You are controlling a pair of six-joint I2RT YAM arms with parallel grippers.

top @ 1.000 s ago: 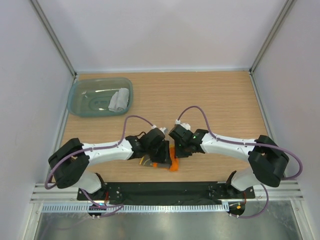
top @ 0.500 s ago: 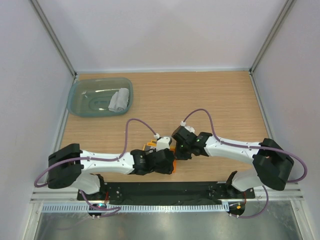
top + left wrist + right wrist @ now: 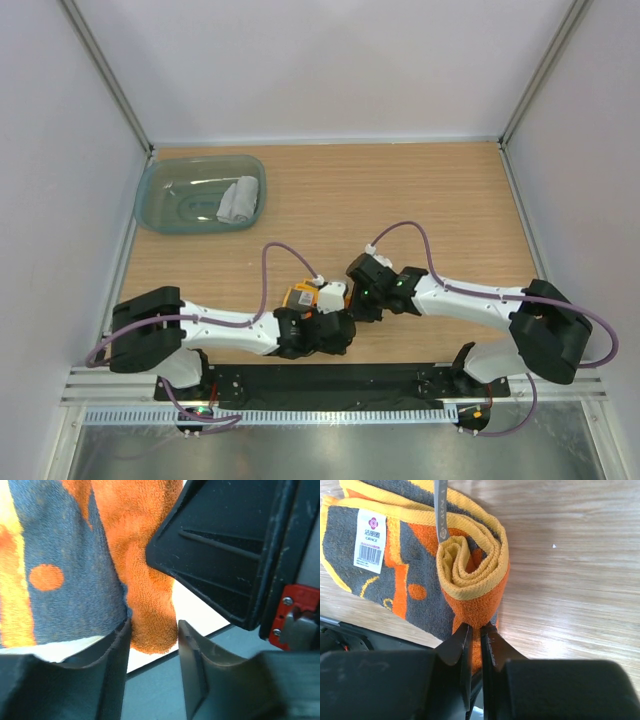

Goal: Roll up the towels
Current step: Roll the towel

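Our right gripper [image 3: 474, 631], jaws narrow, pinches the orange towel [image 3: 470, 560] at its rolled end. Left gripper [image 3: 153, 632] part open — orange fold between its jaws; grey towel [image 3: 238, 200] well apart, in a tub [image 3: 160, 195].

white barcode label [image 3: 370, 540] on the orange towel [image 3: 470, 605], printed word "grace"

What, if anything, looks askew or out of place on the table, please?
The orange and grey terry towel by the table's near edge is only partly rolled: its coil is loose and a labelled tail lies unrolled. The right gripper pinches its end. The light grey rolled towel in the translucent teal tub looks tidy.
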